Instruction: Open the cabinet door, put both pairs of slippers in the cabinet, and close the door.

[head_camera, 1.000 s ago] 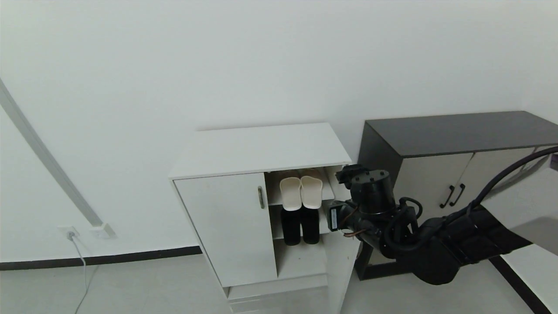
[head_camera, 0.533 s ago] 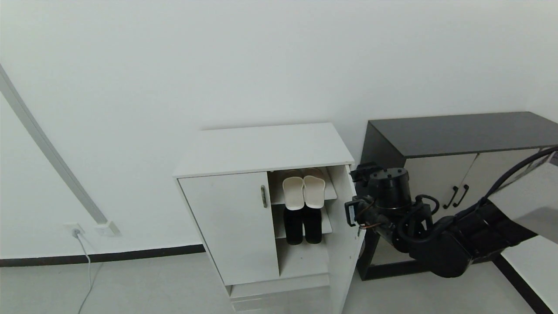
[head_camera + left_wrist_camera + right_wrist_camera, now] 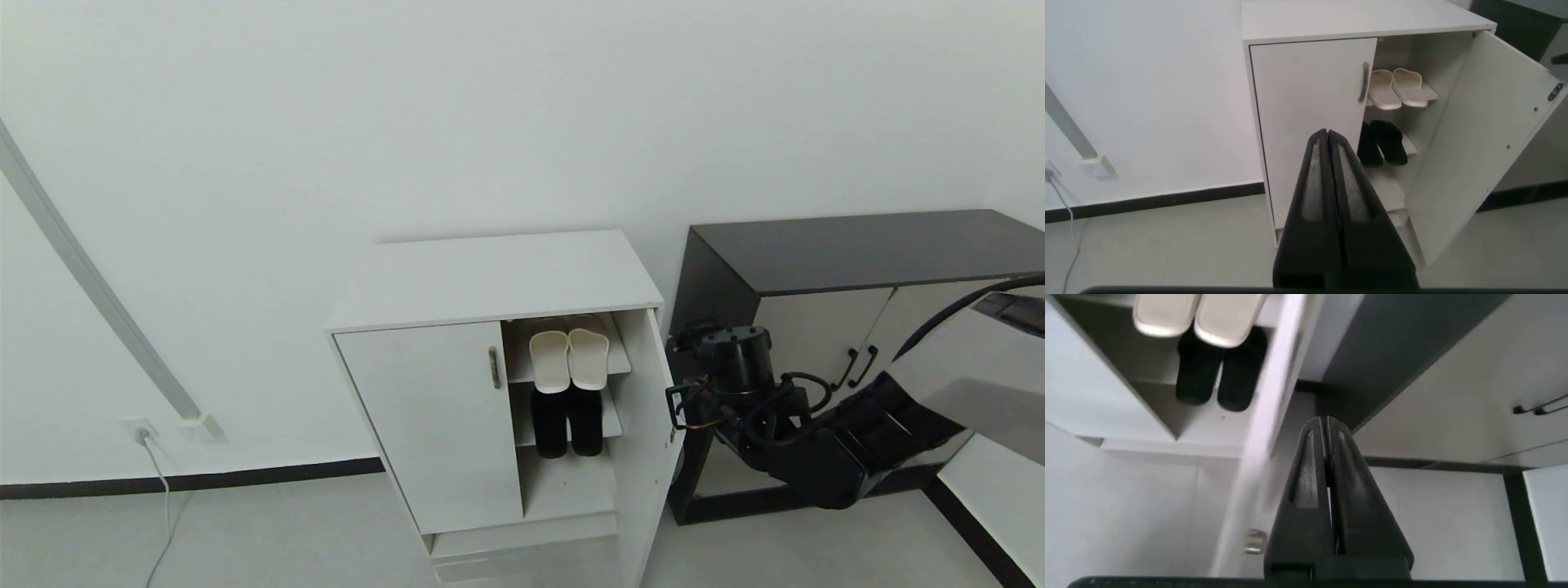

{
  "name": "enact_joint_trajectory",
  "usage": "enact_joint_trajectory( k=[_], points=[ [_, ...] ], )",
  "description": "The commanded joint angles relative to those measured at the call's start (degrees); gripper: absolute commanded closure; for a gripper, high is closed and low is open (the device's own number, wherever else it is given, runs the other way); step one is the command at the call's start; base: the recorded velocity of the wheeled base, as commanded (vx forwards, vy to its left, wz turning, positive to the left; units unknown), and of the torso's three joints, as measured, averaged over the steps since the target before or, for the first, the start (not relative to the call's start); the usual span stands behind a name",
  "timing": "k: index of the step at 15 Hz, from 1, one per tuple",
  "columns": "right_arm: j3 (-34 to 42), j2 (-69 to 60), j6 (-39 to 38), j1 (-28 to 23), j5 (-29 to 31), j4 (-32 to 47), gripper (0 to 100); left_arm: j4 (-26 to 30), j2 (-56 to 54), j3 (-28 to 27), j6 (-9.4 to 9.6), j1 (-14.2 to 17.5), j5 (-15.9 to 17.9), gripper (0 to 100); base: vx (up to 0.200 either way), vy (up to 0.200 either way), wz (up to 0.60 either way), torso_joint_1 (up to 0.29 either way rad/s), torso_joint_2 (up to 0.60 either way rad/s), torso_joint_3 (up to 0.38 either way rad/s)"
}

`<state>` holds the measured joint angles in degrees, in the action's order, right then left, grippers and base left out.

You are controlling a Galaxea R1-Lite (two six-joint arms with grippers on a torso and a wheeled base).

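You drew the right gripper (image 3: 1328,425) away from the front of the open compartment and round to the outer side of the open door (image 3: 649,425), right of centre in the head view. Whether it touched the panel, I could not tell. Its fingers were pressed together on nothing. The left gripper (image 3: 1327,135) was likewise closed and empty, facing the cabinet (image 3: 490,278). At frame centre the white slippers (image 3: 569,359) sat on the upper shelf, and the black slippers (image 3: 567,420) on the shelf below. With both pairs stowed, I judged that only pushing the door closed remained.
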<state>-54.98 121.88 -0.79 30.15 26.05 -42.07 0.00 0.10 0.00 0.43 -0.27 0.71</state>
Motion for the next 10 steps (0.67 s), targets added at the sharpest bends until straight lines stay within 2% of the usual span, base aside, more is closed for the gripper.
enact_joint_trajectory(
  k=[1,10],
  points=[
    [-1.4,4.1,-0.4,-0.1,-1.9,-0.6,100,0.0,0.0,0.0,0.01,0.0,0.0,100,0.000,0.000,0.00,0.000,0.00,0.000],
    [-16.6,11.2,-10.9,4.7,-11.0,-1.1,100,0.0,0.0,0.0,0.01,0.0,0.1,100,0.000,0.000,0.00,0.000,0.00,0.000]
  ],
)
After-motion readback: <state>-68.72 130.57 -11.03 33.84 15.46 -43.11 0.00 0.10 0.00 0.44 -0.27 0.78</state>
